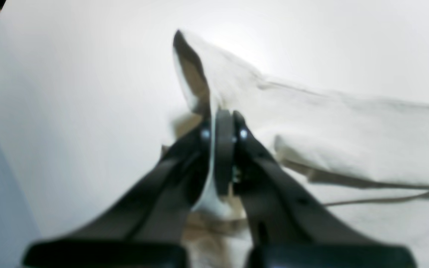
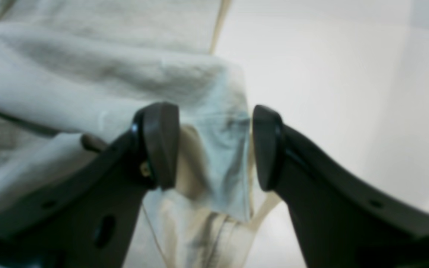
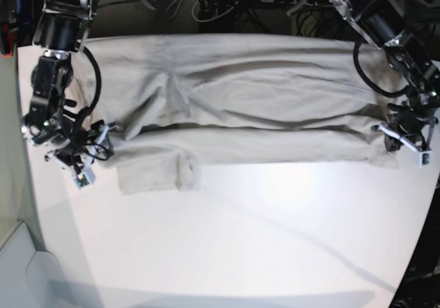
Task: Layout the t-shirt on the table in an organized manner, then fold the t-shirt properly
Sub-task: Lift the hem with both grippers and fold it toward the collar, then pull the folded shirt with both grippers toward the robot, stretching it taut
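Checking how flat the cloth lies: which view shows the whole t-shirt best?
The base view: the t-shirt spans the table edge to edge there. The wrist views show only bunched corners at the left gripper and right gripper.

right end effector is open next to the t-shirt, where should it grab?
Grip the t-shirt by the loose corner flap between the right end effector fingers, coming in from the bare table side. That flap stands up off the folded edge, thin enough to pinch.

plain grey-beige t-shirt (image 3: 261, 108), white table (image 3: 240, 239), black claws
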Available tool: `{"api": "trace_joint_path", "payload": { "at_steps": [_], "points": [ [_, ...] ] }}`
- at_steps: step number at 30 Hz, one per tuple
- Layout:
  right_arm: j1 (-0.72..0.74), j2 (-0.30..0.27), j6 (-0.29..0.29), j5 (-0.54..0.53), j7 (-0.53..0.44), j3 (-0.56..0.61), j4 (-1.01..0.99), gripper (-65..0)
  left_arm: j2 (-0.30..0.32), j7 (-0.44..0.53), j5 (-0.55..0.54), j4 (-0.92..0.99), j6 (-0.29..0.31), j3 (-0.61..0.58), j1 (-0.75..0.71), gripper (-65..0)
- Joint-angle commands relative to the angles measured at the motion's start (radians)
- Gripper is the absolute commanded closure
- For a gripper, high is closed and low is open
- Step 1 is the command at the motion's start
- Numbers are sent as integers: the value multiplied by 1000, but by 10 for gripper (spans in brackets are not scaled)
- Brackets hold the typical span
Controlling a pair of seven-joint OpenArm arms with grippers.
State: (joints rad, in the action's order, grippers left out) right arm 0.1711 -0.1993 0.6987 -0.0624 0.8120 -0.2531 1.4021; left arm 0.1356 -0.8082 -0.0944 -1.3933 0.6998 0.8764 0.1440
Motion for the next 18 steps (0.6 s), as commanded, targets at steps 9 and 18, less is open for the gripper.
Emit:
{"api": "trace_joint_path", "payload": {
  "at_steps": [9, 18],
  "points": [
    [28, -19, -1, -9, -21, -4, -59, -259, 19, 22, -12, -22, -2, 2, 16, -1],
    [31, -22, -1, -9, -39, -5, -57, -15, 19, 22, -12, -22, -2, 2, 15, -1]
  ]
}}
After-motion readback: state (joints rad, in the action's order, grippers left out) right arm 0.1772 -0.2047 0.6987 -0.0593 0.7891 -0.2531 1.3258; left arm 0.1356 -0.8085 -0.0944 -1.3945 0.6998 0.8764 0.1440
